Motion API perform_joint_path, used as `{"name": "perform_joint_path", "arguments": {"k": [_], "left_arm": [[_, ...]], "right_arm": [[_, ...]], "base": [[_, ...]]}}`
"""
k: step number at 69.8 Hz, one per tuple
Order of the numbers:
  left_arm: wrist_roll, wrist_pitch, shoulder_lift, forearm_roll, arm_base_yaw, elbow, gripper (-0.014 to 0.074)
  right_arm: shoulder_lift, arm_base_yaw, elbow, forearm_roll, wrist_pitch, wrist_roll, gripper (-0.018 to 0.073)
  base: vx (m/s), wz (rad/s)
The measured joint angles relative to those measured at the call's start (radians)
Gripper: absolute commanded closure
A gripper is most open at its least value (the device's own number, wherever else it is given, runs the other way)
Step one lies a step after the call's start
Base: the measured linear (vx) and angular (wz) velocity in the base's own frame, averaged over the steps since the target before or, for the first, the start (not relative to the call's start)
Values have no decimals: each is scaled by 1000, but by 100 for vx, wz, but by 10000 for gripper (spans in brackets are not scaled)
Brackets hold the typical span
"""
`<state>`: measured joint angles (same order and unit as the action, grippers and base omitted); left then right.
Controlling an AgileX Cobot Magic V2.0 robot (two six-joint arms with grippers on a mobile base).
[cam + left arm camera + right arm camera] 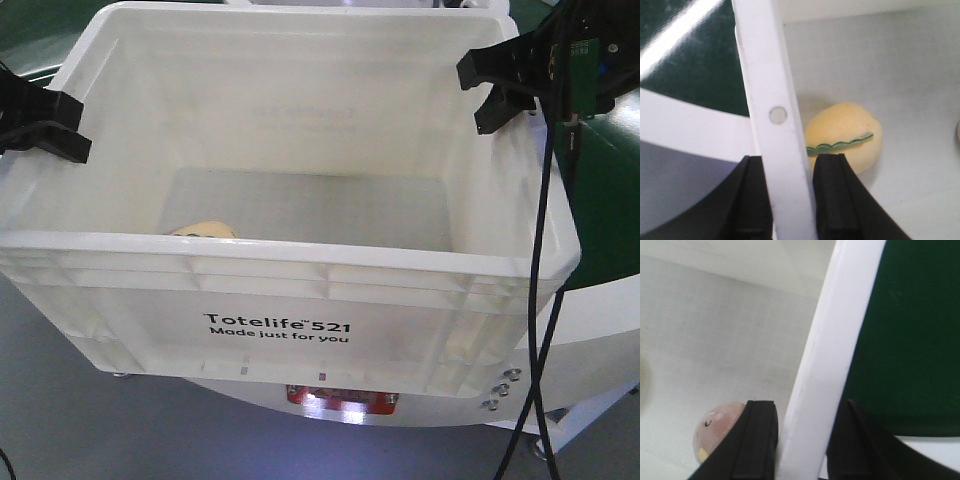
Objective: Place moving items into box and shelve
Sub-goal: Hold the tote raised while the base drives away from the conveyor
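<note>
The white box (300,255) with "Totelife 521" printed on its front fills the front view. My left gripper (60,125) is shut on the box's left rim (775,100), one black finger on each side of the wall (790,165). My right gripper (495,85) clamps the right rim (835,340) in the same way (805,410). Inside on the floor lies the cream-yellow item with a green wavy strip (850,135), partly visible behind the front wall (205,231). The pinkish item (715,432) lies by the right wall, half hidden behind my finger.
Dark green belt (610,190) with a curved white edge (590,320) lies under and to the right of the box. A black cable (535,300) hangs from the right arm past the box's right corner. A red part (340,400) shows below the box.
</note>
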<state>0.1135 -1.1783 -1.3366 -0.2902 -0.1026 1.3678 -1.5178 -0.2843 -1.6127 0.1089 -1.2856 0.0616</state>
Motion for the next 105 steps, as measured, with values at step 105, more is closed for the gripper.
{"name": "perform_joint_path", "arguments": {"k": [105], "left_arm": [[0,0,0,3,0,0,613]], "right_arm": [[-1,0,0,2,2,0,571]], "base": [[-15,56]]}}
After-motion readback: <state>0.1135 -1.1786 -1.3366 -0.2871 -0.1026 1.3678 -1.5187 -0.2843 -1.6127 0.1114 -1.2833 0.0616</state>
